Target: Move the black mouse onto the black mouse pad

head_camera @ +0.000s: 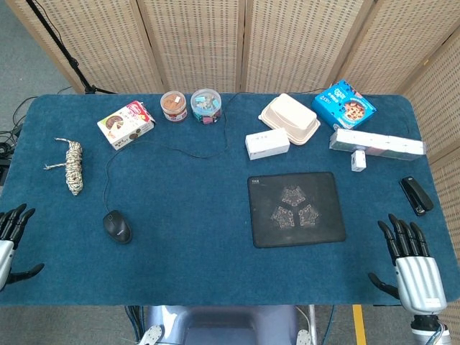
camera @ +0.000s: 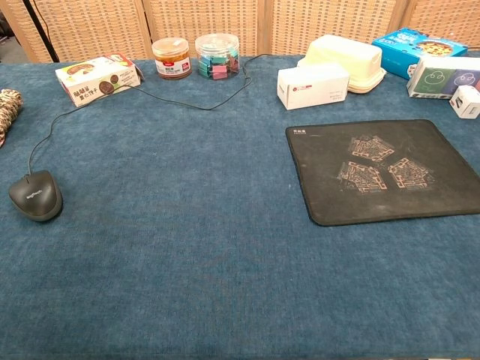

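The black wired mouse (head_camera: 117, 226) (camera: 35, 196) lies on the blue table at the left, its cable running back toward the jars. The black mouse pad (head_camera: 295, 208) (camera: 385, 170) lies flat right of centre with nothing on it. My left hand (head_camera: 10, 241) hovers at the table's front-left corner, fingers spread and empty, well left of the mouse. At the front-right corner my right hand (head_camera: 411, 262) is also spread and empty, right of the pad. Neither hand shows in the chest view.
Along the back stand a snack box (head_camera: 126, 124), two jars (head_camera: 190, 106), a white box (head_camera: 267, 144), a beige container (head_camera: 290, 118), a blue cookie box (head_camera: 343, 103) and a long white box (head_camera: 377, 144). A rope bundle (head_camera: 72, 167) lies far left, a black stapler (head_camera: 416, 195) far right.
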### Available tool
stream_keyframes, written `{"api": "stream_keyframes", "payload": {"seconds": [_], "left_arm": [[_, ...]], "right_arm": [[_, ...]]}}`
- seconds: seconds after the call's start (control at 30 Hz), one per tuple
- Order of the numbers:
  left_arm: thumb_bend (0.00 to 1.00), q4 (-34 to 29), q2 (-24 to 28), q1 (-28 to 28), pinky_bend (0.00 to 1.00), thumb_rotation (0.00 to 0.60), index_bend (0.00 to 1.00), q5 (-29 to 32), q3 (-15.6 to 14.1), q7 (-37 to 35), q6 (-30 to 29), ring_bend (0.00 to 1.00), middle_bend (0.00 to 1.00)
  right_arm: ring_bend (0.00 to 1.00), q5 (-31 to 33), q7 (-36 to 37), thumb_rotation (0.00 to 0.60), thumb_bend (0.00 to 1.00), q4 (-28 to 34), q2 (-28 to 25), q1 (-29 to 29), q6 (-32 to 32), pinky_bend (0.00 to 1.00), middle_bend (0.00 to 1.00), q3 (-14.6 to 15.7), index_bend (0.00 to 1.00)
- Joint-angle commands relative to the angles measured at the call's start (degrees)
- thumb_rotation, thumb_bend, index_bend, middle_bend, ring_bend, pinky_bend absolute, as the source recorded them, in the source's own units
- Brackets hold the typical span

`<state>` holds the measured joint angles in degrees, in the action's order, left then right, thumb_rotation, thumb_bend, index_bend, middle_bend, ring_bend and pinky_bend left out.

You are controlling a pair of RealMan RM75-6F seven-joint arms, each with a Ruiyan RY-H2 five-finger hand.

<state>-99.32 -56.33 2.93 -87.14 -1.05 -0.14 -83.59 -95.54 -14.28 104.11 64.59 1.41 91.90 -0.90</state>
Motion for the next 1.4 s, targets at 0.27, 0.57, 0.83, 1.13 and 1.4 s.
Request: {"api": "stream_keyframes", "payload": {"seconds": [0.27, 0.57, 0.83, 1.13, 1.4], "left_arm": [[0.00, 2.71, 0.05, 1.87, 0.00, 0.600, 0.00, -1.22, -0.04, -1.64, 2.56, 0.00, 0.00], [0.00, 18.61, -7.33, 8.80, 0.00, 0.600, 0.00, -2.36, 1.11, -8.56, 11.60, 0.00, 0.00], [0.01, 30.91, -13.02, 15.16, 0.00, 0.600, 0.00, -10.41, -1.05, -13.51, 14.96, 0.00, 0.00], [0.10, 33.72, -15.87, 20.55, 0.00, 0.600, 0.00, -12.19, -1.70, -16.84, 19.38, 0.00, 0.00], [0.12, 31.71, -17.52, 24.87, 0.02, 0.600, 0.00, -11.88, -1.60, -14.43, 24.59, 0.00, 0.00]], "right_arm": [[0.00, 0.69, 1.95, 0.600, 0.00, 0.09, -0.72, -0.25, -0.51, 0.00, 0.00, -0.11, 0.00], [0.00, 0.62, 2.68, 0.600, 0.00, 0.13, -0.91, -0.28, -0.46, 0.00, 0.00, -0.11, 0.00], [0.00, 1.26, 2.84, 0.600, 0.00, -0.01, -0.88, -0.38, -0.70, 0.00, 0.00, -0.33, 0.00], [0.00, 2.22, 3.02, 0.600, 0.00, -0.17, -0.88, -0.53, -0.93, 0.00, 0.00, -0.76, 0.00], [0.00, 3.10, 2.84, 0.600, 0.00, -0.35, -0.74, -0.56, -1.14, 0.00, 0.00, -1.02, 0.00]]}}
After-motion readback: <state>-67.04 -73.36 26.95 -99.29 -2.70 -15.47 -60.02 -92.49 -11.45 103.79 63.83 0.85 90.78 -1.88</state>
